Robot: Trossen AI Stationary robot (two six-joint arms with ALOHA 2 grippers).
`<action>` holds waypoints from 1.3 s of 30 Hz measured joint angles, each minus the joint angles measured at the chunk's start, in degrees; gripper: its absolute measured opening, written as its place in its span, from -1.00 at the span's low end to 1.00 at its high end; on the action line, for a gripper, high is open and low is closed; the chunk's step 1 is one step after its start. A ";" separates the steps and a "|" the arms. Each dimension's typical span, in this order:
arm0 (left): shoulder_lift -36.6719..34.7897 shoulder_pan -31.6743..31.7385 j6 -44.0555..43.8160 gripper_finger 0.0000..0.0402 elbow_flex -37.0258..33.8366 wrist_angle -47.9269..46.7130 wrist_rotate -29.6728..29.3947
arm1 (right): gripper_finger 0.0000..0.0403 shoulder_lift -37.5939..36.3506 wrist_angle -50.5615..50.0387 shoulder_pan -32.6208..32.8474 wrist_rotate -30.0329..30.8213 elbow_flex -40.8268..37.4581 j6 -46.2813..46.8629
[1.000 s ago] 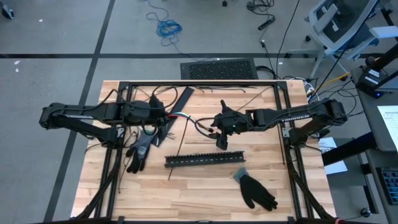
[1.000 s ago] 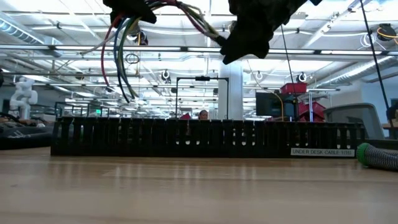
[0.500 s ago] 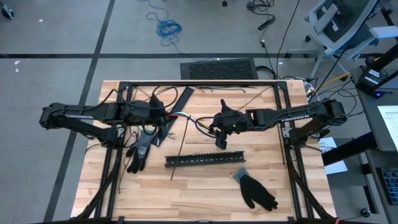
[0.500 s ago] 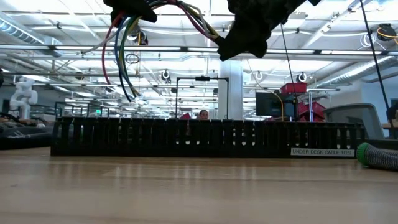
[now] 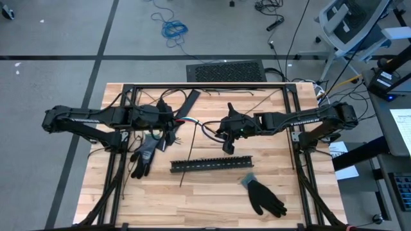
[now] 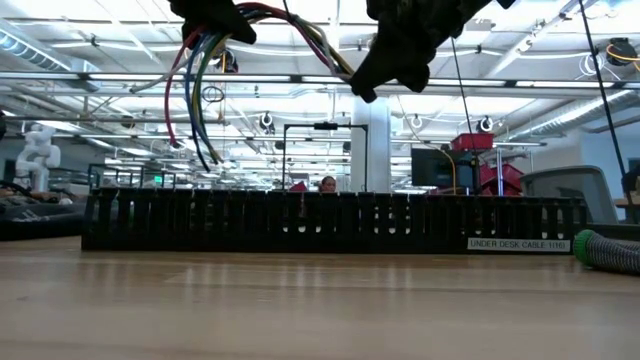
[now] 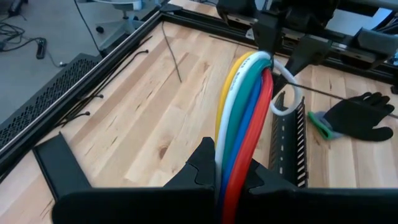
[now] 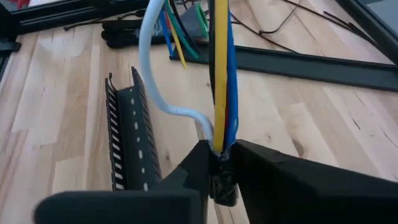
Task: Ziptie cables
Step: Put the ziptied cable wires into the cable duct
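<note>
I hold the cables [image 7: 239, 118] bunched above the black slotted strip [image 5: 211, 164], left gripper [image 7: 224, 180] and right gripper [image 8: 219, 163] jaws each pinching an end, a ziptie already on.

The right tool [image 8: 217, 163] pinches the cables [image 8: 220, 74] above the wooden bench [image 8: 298, 106], the black slotted strip [image 8: 134, 140] lying alongside.

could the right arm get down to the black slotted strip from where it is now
Probably not right away: the right gripper is shut on the cables, which the left gripper also holds. The black slotted strip lies uncovered just below it.
</note>
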 joint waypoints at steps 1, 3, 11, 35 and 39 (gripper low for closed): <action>0.00 0.00 0.00 -0.96 0.00 0.03 -0.02 | -0.81 0.00 -0.04 0.00 -0.08 0.00 -0.08; 0.00 0.00 0.00 -0.96 0.00 0.03 -0.06 | -0.85 0.00 -0.13 0.00 -0.12 0.00 -0.23; 0.00 0.00 0.19 -0.96 0.00 1.68 -2.14 | -0.91 0.00 -1.24 -0.11 -0.10 0.04 -1.09; -0.11 -0.34 -4.71 -0.71 0.09 -8.80 5.87 | -1.00 -4.57 -13.16 0.18 -5.42 1.98 2.60; -0.11 -2.70 -5.95 -0.71 -0.60 -9.61 3.09 | -1.00 -4.59 -15.97 1.35 -5.78 5.46 2.09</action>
